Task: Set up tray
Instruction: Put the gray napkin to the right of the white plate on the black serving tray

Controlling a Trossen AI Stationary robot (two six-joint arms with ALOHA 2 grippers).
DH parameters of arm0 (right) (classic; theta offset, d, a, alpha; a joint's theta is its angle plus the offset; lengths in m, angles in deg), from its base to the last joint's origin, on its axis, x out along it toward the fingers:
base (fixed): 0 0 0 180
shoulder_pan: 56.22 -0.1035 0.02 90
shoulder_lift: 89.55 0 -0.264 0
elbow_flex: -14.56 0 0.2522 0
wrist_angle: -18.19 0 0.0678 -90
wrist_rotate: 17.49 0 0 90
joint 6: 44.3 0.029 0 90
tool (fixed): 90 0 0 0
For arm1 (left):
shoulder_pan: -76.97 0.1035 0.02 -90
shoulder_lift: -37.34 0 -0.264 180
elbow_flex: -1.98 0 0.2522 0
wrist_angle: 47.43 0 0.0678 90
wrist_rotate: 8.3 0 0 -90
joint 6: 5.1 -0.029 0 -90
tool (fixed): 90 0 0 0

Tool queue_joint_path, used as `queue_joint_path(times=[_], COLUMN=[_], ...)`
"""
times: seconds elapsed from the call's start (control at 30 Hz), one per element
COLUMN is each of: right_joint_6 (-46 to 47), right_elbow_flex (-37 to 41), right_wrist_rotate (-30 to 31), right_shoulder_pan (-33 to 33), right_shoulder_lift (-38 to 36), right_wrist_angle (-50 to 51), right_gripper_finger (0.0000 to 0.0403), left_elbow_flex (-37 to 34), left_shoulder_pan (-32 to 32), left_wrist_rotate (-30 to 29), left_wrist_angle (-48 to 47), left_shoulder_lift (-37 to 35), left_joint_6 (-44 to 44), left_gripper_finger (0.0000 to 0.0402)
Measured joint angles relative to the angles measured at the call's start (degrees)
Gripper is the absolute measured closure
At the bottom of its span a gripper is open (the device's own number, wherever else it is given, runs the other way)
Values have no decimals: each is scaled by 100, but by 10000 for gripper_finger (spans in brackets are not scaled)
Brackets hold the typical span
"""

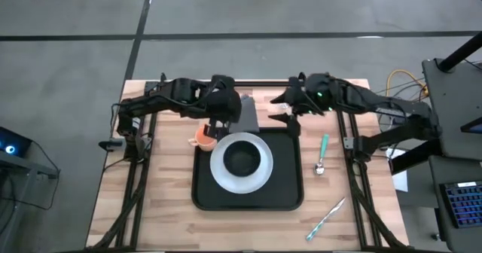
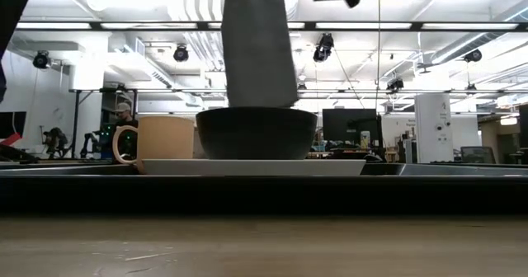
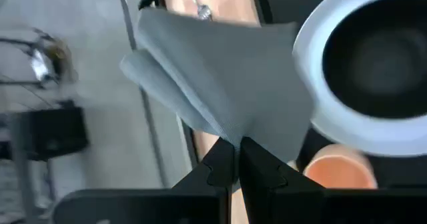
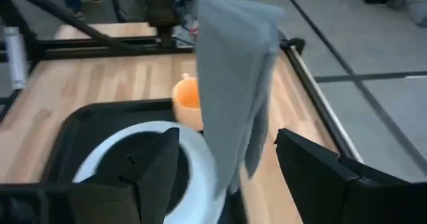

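Left gripper (image 3: 237, 159) pinches grey cloth (image 3: 220, 77) above tray (image 1: 290, 196)

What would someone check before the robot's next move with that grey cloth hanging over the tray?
1. Cloth held firmly: ok. The left gripper has its jaws shut on the grey cloth, which hangs in the air.
2. Right gripper ready: ok. Its jaws stand open to the right of the hanging cloth, not closed on it.
3. Tray loaded: ok. The white plate with the dark bowl sits on it.
4. Orange cup out of the cloth's way: cannot tell. It stands at the tray's edge, close below the left gripper.
5. Cutlery placed: not ok. The teal-handled spoon and a second utensil lie on the table, off the tray.
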Motion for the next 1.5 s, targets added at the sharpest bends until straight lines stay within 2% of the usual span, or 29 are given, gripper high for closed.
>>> queue_joint_path(times=[0.17,0.27,0.43,0.53,0.7,0.93,1.2,1.37,1.5], right_joint_6=[-429,-669,-757,-822,-815,-585,-438,-336,-257], right_elbow_flex=[-641,-1188,-2014,-2267,-2343,-2359,-2716,-2696,-2692], right_wrist_rotate=[-12,-99,-736,-846,-1087,-1119,-1073,-596,-596], right_shoulder_pan=[121,106,159,145,135,100,87,-84,-134], right_shoulder_lift=[555,892,1282,1430,1684,1932,1841,1858,1926], right_wrist_angle=[93,539,1018,1065,1013,1018,998,1019,897], right_gripper_finger=[167,171,172,172,172,172,172,172,172], left_elbow_flex=[-2,-7,-7,-9,-7,-4,-134,-124,-88], left_shoulder_pan=[56,65,-42,-135,-188,-175,-111,186,268], left_wrist_rotate=[229,318,373,381,328,212,214,53,49], left_wrist_angle=[111,119,290,505,743,740,680,682,709], left_shoulder_lift=[96,142,151,151,151,151,158,158,158], left_joint_6=[-265,-310,-611,-798,-901,-749,-553,44,243], left_gripper_finger=[401,401,401,401,401,401,401,401,401])
